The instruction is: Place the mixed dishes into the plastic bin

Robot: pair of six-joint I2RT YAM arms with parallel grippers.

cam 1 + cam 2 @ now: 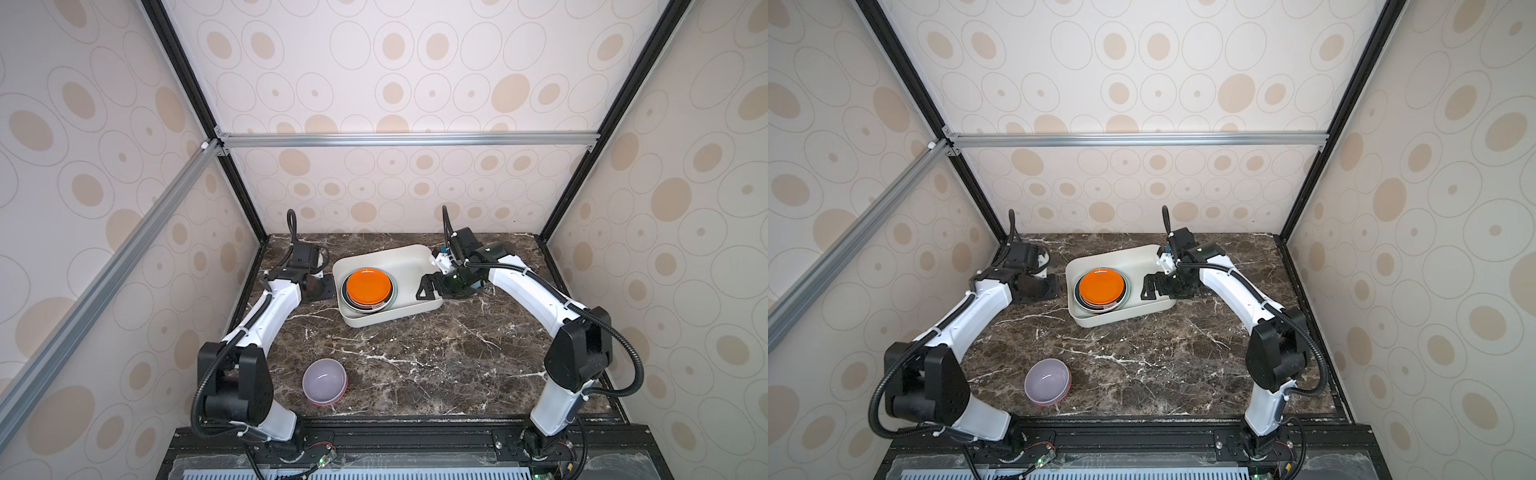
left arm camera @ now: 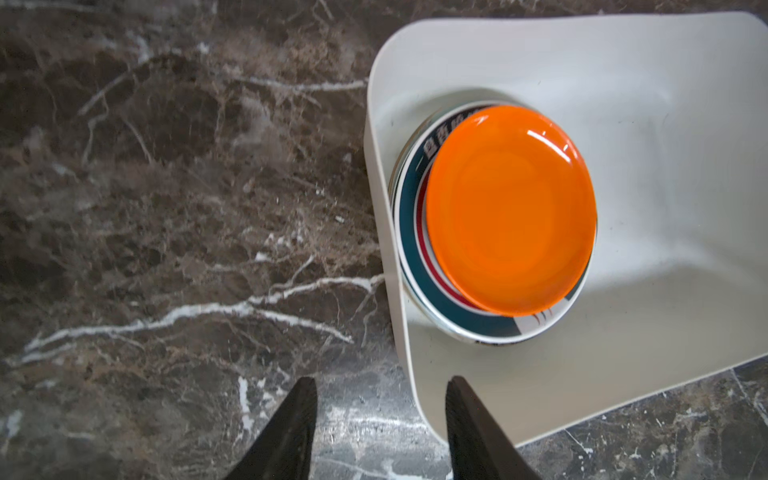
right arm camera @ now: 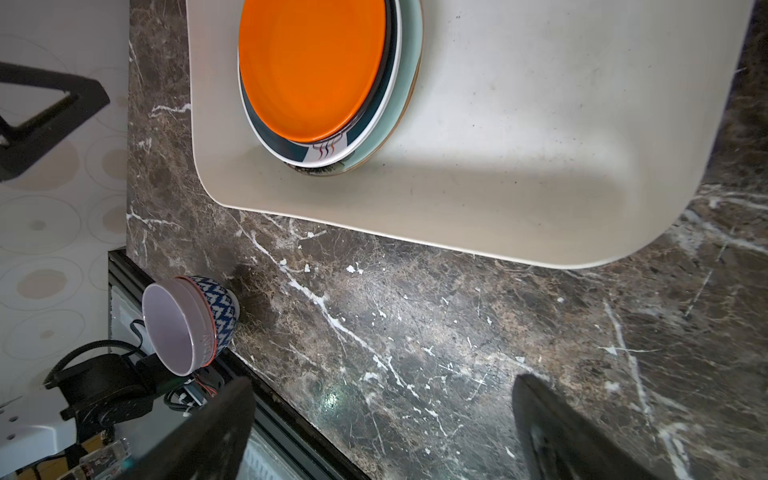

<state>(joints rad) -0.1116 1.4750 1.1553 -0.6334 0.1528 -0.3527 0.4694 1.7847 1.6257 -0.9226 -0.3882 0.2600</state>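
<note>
Student: Dishes, position at this moment?

Tutor: The orange plate [image 1: 370,286] [image 1: 1102,286] lay on top of a stack inside the bin [image 1: 409,266], in the bin's left half in both top views. Directly beneath it sat a dark-rimmed plate [image 2: 409,232], and under that a mint-green plate [image 3: 409,83]. Anything lower in the stack could not be told. The bowl [image 1: 324,380] stood upright on the marble table [image 1: 415,365], near the front edge and well apart from the bin. It was lavender inside, and the right wrist view showed a blue-and-white zigzag outside.

Student: Grippers, state of each?

Tutor: The left gripper [image 2: 380,386] hung just beside the bin's left wall. Its jaws were apart with nothing between them, and the fingers [image 2: 291,428] were over bare table by a corner of the bin. The right gripper [image 1: 428,286] was at the bin's right rim. Its jaws were spread wide and held nothing.
</note>
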